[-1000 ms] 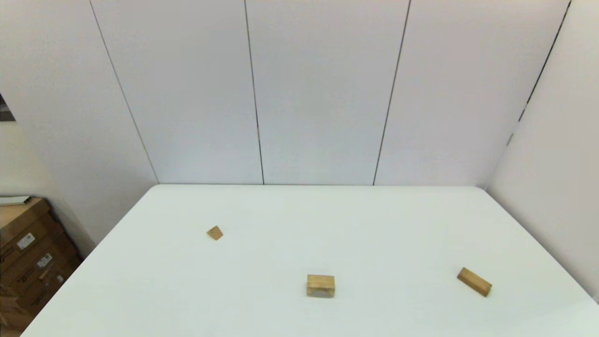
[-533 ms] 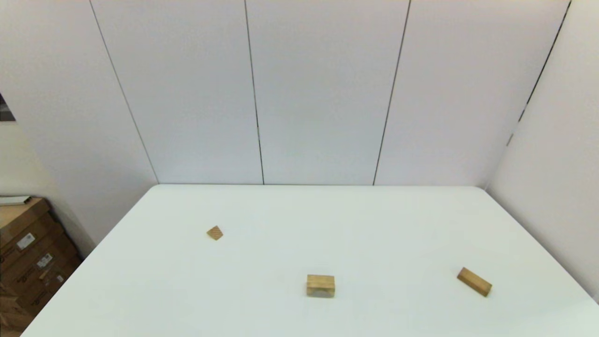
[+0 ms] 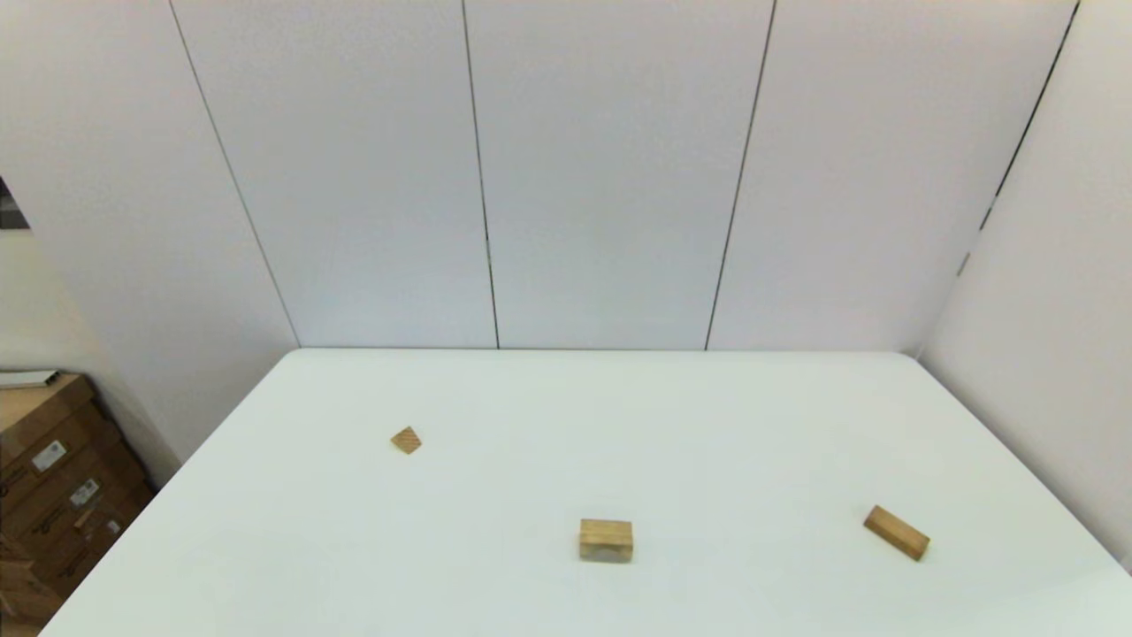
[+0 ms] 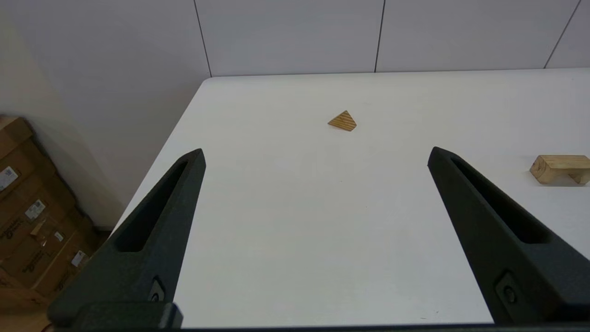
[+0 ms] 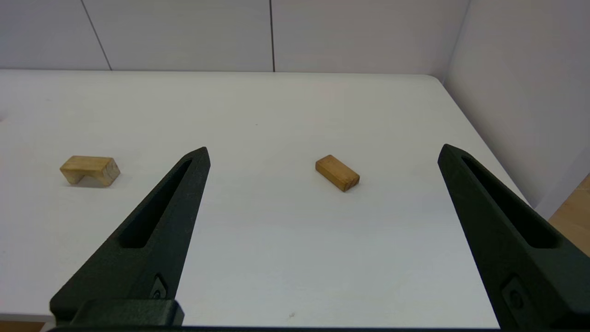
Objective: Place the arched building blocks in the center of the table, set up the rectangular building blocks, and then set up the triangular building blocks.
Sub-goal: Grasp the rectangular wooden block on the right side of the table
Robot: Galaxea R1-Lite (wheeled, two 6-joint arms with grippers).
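The left end effector (image 4: 315, 154) has its two black fingers spread wide and holds nothing; it hangs above the near left part of the bench (image 4: 276, 240), and neither arm shows in the head view. The right end effector (image 5: 322, 154) is also spread wide and empty, above the near right part of the bench. Taking the arched building blocks (image 3: 606, 540) as the landmark, this block sits on the bench near the front edge, around the middle of the width, with its curved cut-out turned down to the surface. The rectangular building blocks (image 3: 896, 533) lies flat, well apart to the right of the arched one and turned at an angle. The triangular building blocks (image 3: 406, 440) lies well apart to the left of the arched one and farther back. Cardboard boxes (image 3: 53, 478) stand on the floor beyond the left edge of the bench.
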